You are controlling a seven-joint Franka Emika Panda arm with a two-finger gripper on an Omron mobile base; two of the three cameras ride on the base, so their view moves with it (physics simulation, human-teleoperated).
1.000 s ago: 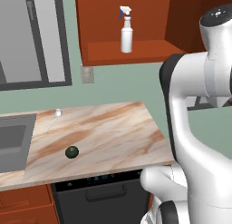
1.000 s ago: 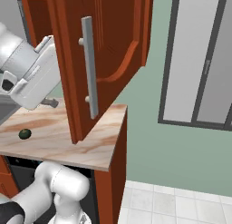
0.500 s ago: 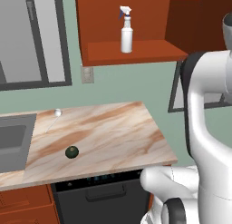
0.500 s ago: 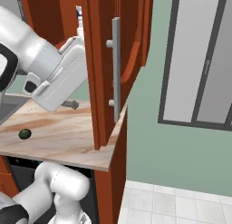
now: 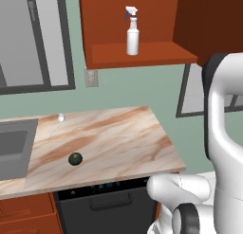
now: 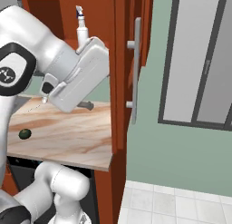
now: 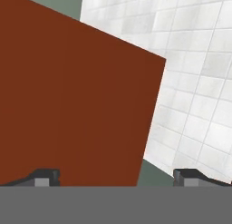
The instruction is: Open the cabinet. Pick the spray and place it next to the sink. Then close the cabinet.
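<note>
White plastic spray bottle (image 5: 132,33) stood upper centre on red-brown cabinet (image 5: 142,55) shelf; fingers (image 7: 115,177) wide, empty; should clear the door edge first.

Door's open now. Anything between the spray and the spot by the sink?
Nothing visible blocks it. The spray stands alone on the open cabinet shelf. Below, the counter toward the sink holds a small white object and a small dark green ball, off the direct line.
</note>
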